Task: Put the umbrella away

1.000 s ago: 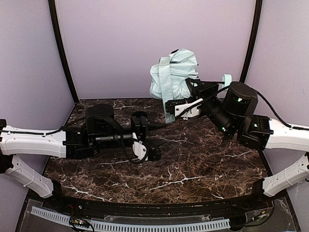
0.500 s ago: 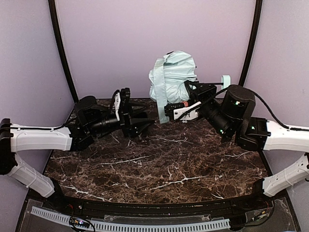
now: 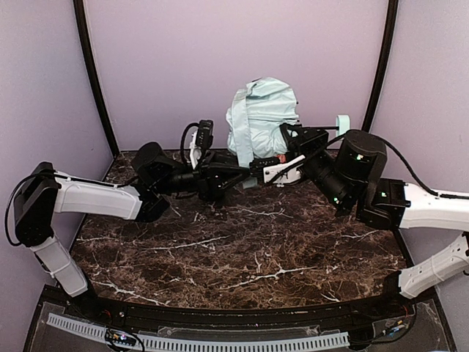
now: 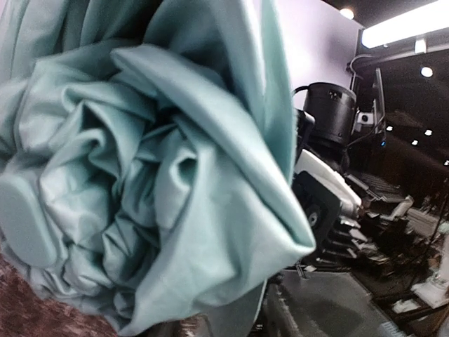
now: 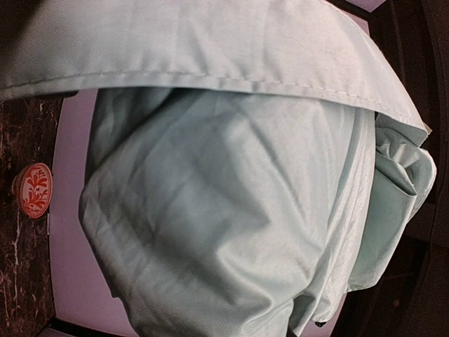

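Note:
The umbrella (image 3: 262,117) is a crumpled pale mint-green bundle held up off the marble table at the back. Its strap (image 3: 248,150) hangs down on the left side and its small mint handle (image 3: 342,123) sticks out to the right. My right gripper (image 3: 287,150) is shut on the bundle's lower right side, carrying it. My left gripper (image 3: 245,174) reaches in from the left, right at the strap's lower end. Umbrella fabric (image 4: 175,175) fills the left wrist view and those fingertips show blurred at the bottom edge. Fabric (image 5: 224,210) fills the right wrist view too.
The dark marble table (image 3: 256,249) is walled by lilac panels (image 3: 220,59) at the back and sides. A small round red-and-white patterned object (image 5: 34,189) shows at the left of the right wrist view. The right arm's body (image 3: 363,176) stands right of the umbrella.
My left arm has swung from the table's middle up until its fingers reach the umbrella's hanging strap. The bundle shifted slightly left. The right arm barely moved.

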`<state>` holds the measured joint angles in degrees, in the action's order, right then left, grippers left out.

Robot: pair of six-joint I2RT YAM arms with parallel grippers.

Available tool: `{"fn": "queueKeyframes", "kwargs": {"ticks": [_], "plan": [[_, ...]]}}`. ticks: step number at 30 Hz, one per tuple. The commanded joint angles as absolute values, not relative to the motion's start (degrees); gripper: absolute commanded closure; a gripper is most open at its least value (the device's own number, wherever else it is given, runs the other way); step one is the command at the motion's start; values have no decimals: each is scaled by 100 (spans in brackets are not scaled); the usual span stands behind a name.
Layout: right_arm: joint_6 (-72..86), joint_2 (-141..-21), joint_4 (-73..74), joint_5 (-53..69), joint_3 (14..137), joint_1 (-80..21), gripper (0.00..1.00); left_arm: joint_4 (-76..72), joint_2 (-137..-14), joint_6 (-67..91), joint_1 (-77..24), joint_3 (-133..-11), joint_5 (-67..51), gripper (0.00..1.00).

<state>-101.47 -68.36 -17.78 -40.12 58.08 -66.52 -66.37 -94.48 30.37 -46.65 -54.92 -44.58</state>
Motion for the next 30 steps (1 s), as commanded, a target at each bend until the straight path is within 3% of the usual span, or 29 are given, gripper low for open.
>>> {"fn": "queueKeyframes", "kwargs": {"ticks": [1,3,4,8,15,30], "plan": [[-10002,-6686,-2311,-4085,5854,-6627,100,-6749,-9380,3123,-4799,-5619,-4880,73],[-9970,-6695,-2317,-4100,5886,-6625,100,-6691,-9454,3154,-4844,-5697,-4952,97],[-9923,-6698,-2301,-4106,5919,-6622,100,-6665,-9483,3178,-4858,-5711,-4943,100],[-9267,-6737,-1709,-4097,6266,-6570,100,-6330,-9335,2890,-4958,-5753,-4935,100],[-5949,-6952,551,-2885,7875,-5662,100,-2673,-8685,-275,-5794,-6585,-4003,100],[-2277,-7627,2658,1644,9831,-3233,100,-2292,-8380,-352,-5790,-6157,-3680,100]]}}
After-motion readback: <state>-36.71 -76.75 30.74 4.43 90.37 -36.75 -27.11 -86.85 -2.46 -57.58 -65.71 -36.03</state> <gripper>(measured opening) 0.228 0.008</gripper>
